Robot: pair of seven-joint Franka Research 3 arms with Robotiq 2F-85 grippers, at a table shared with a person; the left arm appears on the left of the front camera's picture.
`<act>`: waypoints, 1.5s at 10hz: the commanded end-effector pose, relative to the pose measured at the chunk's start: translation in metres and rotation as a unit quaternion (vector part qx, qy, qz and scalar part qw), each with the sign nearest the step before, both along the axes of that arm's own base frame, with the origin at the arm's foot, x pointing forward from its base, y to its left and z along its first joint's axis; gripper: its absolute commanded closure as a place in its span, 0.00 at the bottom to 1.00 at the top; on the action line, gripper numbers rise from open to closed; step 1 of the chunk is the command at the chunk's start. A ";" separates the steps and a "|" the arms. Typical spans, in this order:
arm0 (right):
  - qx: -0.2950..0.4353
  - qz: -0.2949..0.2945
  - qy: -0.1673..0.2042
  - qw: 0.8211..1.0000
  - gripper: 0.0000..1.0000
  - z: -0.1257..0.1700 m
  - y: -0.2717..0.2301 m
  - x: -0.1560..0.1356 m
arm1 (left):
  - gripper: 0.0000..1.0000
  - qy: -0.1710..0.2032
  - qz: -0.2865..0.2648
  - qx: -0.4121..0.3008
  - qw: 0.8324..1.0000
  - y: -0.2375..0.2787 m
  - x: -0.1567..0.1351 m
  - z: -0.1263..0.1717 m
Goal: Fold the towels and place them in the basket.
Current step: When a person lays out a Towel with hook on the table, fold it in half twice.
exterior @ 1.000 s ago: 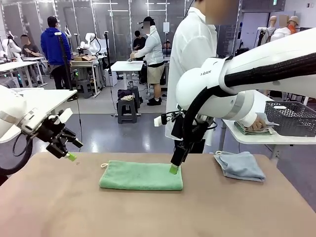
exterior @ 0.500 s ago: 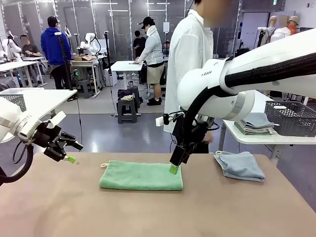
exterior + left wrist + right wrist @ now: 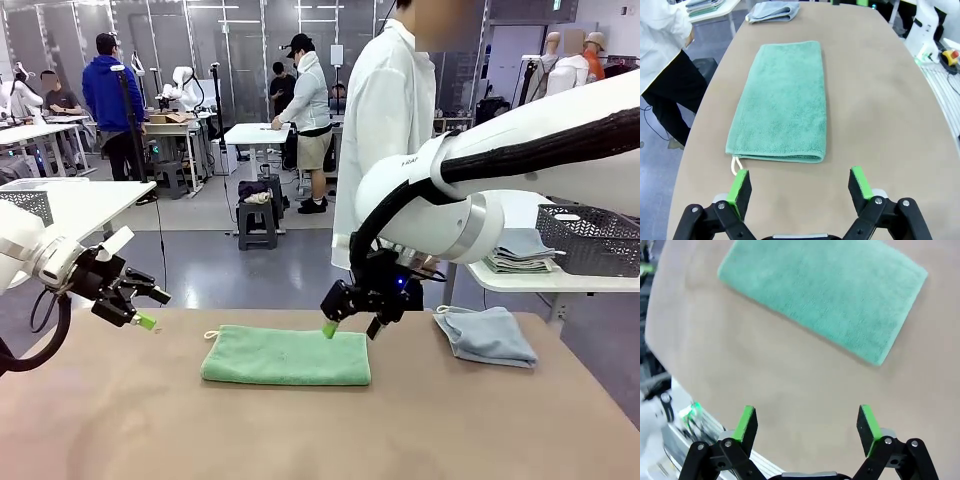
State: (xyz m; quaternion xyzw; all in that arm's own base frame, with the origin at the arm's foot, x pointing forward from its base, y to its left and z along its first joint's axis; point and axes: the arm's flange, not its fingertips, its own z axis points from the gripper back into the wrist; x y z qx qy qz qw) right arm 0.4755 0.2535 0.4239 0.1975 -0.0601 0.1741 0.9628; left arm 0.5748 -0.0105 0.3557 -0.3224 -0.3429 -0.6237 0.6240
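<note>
Nearest, bare tan surface [image 3: 300, 430], then the green towel [image 3: 287, 356] lying flat mid-surface, folded to a long strip, loop at its left end. Half a second ago the right pincer [image 3: 352, 325] hung open above the far right corner; now that pincer has swung level just above the far edge, pads spread wide, gripping nothing. Seen from the right wrist, same spread pads with the green towel [image 3: 826, 296] lying ahead, apart from them. Off to the left, left pincer [image 3: 148, 308] hanging open and empty beyond the towel's loop end, barely shifted from a moment ago; from its wrist, towel [image 3: 780, 102] ahead, loop just short of the pads. Probably means the right pincer still lining up for a hold, with a second fold or a lift to come. Farther right, near the far edge, blue towel [image 3: 487, 335] crumpled, untouched, unfolded. Beyond, on a side table, dark basket [image 3: 592, 238] beside stacked cloths, well apart from both towels; nothing yet carried over, so the task sits early.
</note>
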 end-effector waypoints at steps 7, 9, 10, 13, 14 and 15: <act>-0.072 -0.198 -0.002 0.978 0.00 -0.058 0.021 0.050 | 0.02 0.000 0.000 0.000 1.000 0.000 0.000 0.000; -0.087 -0.223 0.006 0.971 0.00 -0.074 0.025 0.068 | 0.02 0.000 0.000 0.000 1.000 0.000 0.000 0.000; -0.095 -0.239 0.001 0.966 0.00 -0.082 0.026 0.078 | 0.02 0.000 0.000 0.000 1.000 0.000 0.000 0.000; -0.111 -0.254 -0.002 0.961 0.00 -0.100 0.025 0.094 | 0.02 0.000 0.000 0.000 1.000 0.000 0.000 0.000; -0.114 -0.259 -0.007 0.959 0.00 -0.104 0.022 0.100 | 0.02 0.000 0.000 0.000 1.000 0.000 0.000 0.000; -0.117 -0.261 -0.002 0.958 0.00 -0.108 0.021 0.102 | 0.02 0.000 0.000 0.000 1.000 0.000 0.000 0.000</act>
